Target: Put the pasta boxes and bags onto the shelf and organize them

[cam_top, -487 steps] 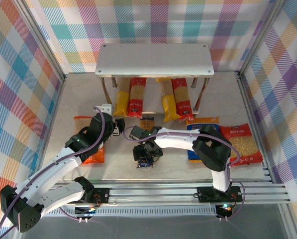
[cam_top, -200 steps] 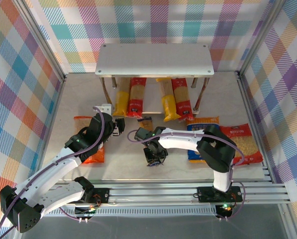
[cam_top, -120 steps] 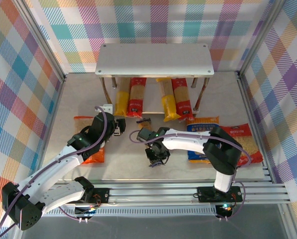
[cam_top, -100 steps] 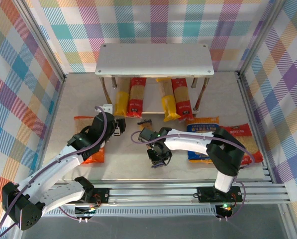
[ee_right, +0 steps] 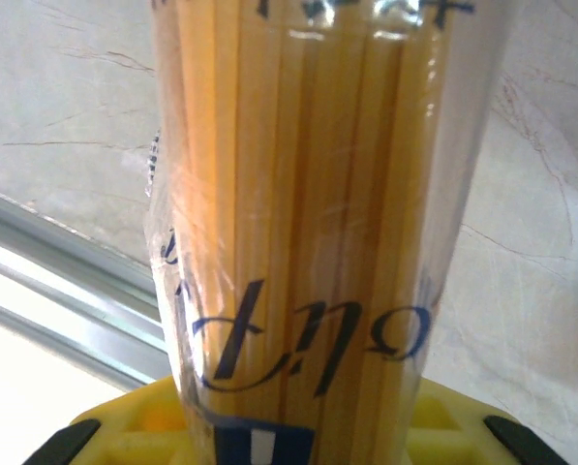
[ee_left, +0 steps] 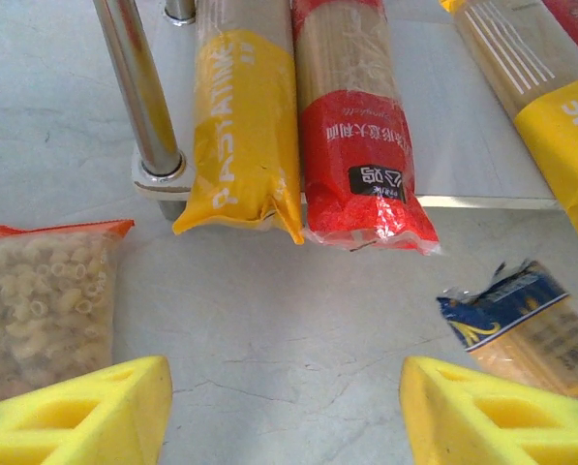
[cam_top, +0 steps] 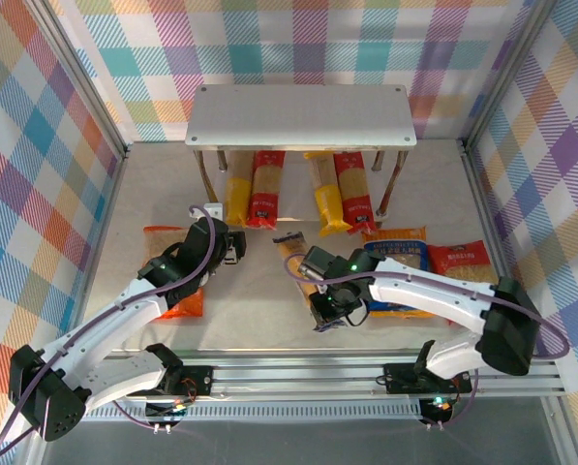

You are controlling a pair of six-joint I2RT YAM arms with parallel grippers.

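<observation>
My right gripper (cam_top: 334,308) (ee_right: 298,431) is shut on the near end of the tan spaghetti pack (cam_top: 303,260) (ee_right: 318,194). The pack's dark blue end (ee_left: 506,315) points toward the shelf (cam_top: 298,114). Two yellow packs (cam_top: 236,199) (cam_top: 327,205) and two red packs (cam_top: 266,199) (cam_top: 354,199) lie on the shelf's lower tier. My left gripper (cam_top: 232,247) (ee_left: 287,417) hangs open over bare table in front of the yellow pack (ee_left: 240,145) and the red pack (ee_left: 356,145). The orange bag (cam_top: 158,242) (ee_left: 42,291) lies partly under my left arm. The blue bag (cam_top: 397,250) and the red bag (cam_top: 472,263) lie at the right.
A steel shelf leg (ee_left: 138,97) stands just left of the yellow pack. A gap separates the two pairs of packs on the lower tier. Aluminium rails (cam_top: 366,368) run along the near table edge, and plaid walls close in the sides.
My right arm has swung out to the right, carrying the gripper and the tan pack right and slightly nearer. The pack now lies slanted. The left arm has barely shifted.
</observation>
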